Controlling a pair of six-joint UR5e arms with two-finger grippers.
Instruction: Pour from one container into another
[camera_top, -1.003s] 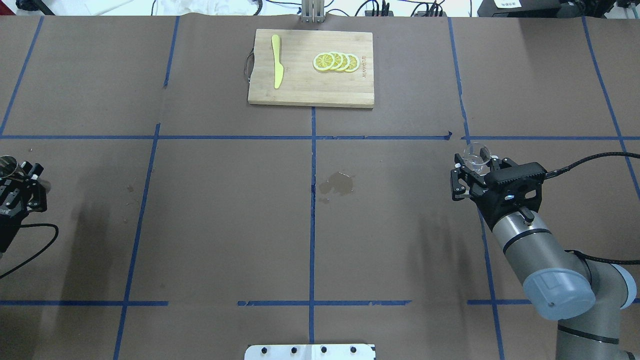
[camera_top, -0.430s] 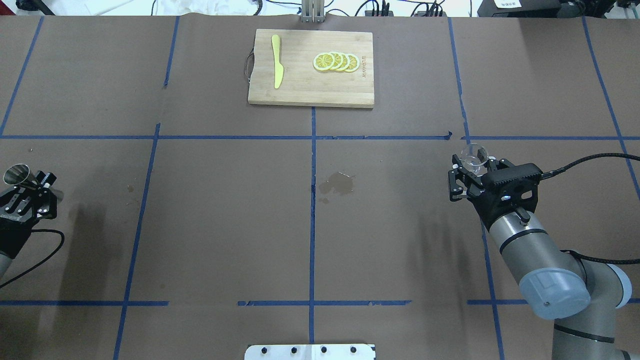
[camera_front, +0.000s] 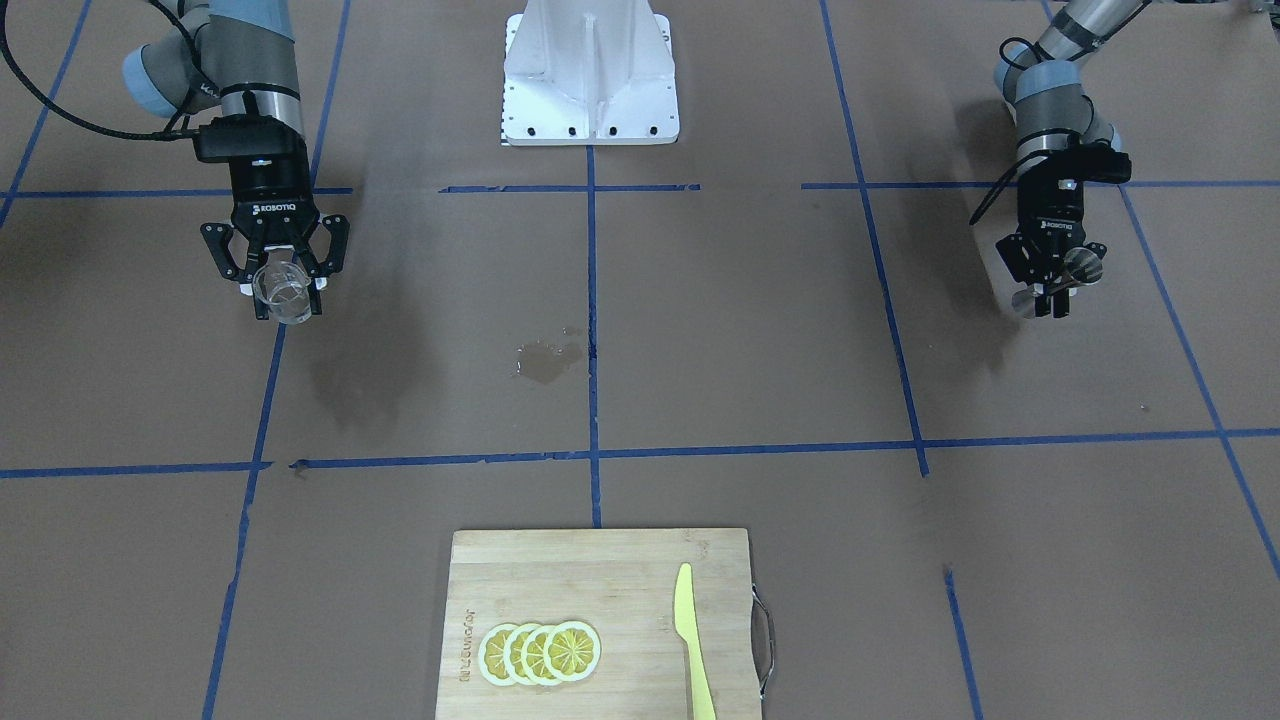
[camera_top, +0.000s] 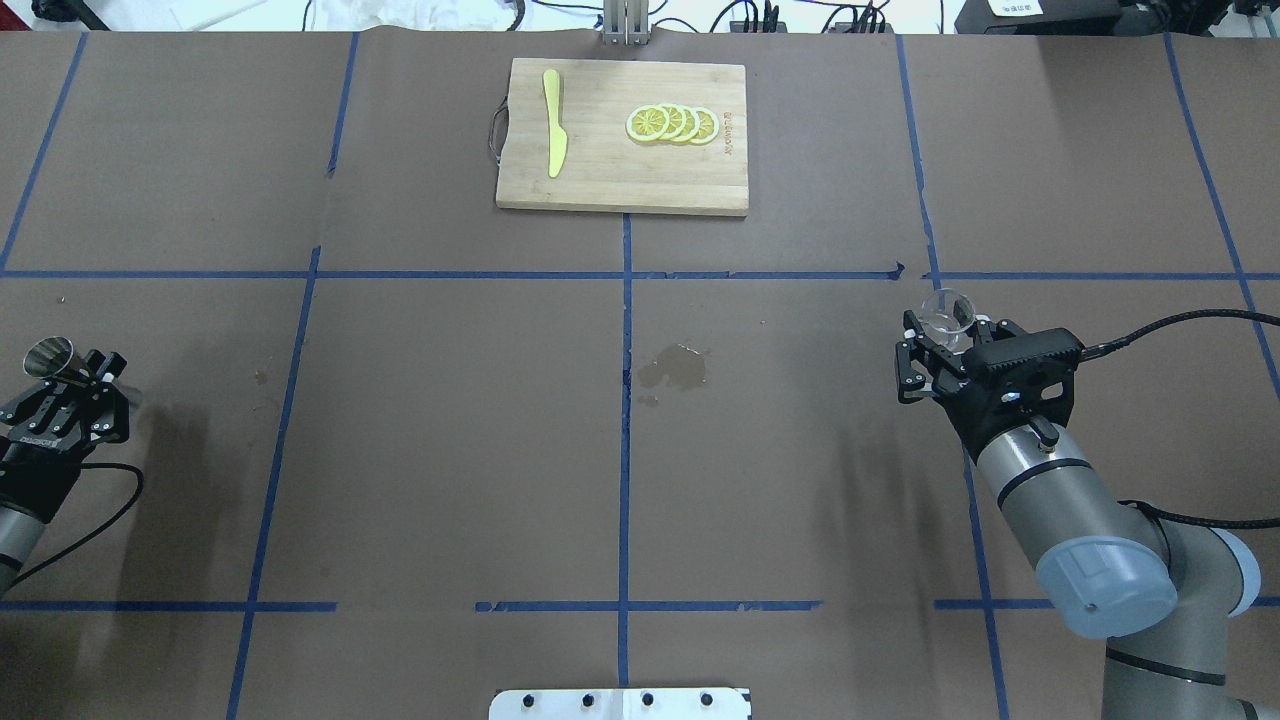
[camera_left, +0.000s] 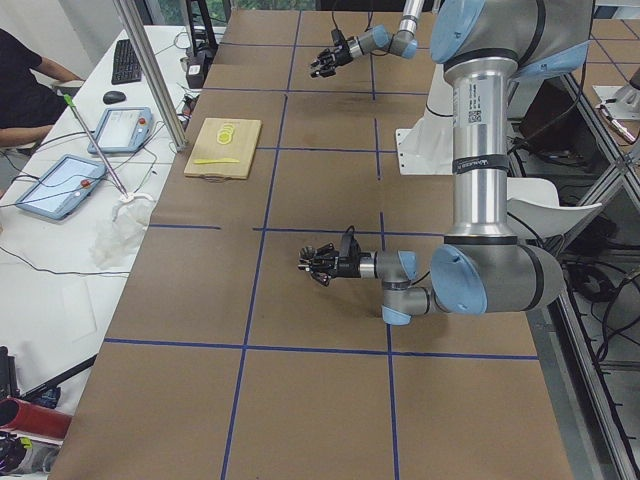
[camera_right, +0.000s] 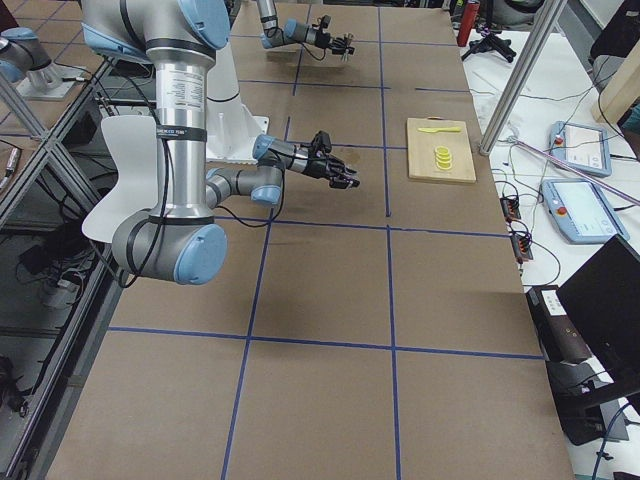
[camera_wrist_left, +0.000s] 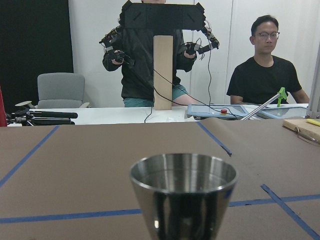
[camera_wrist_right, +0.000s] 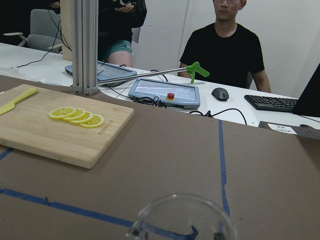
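Note:
The small clear glass cup (camera_top: 948, 306) is held upright above the table's right side, with my right gripper (camera_top: 950, 329) shut on it; the front view shows the cup (camera_front: 285, 299) between the fingers of that gripper (camera_front: 283, 282). Its rim (camera_wrist_right: 182, 220) fills the bottom of the right wrist view. The grey steel jigger (camera_top: 47, 356) is at the far left edge, where my left gripper (camera_top: 85, 372) is shut on its waist. In the front view the jigger (camera_front: 1083, 266) sits in the same gripper (camera_front: 1052, 289). Its open mouth (camera_wrist_left: 183, 175) faces up.
A wooden cutting board (camera_top: 620, 175) at the far middle carries lemon slices (camera_top: 672, 124) and a yellow knife (camera_top: 553, 135). A wet stain (camera_top: 675, 367) marks the brown paper at the centre. The robot's white base plate (camera_top: 620, 703) is at the near edge. People sit and stand beyond the table.
My left gripper has carried the jigger inward from the left edge, to the right and slightly nearer the robot. The right gripper with the cup has barely moved.

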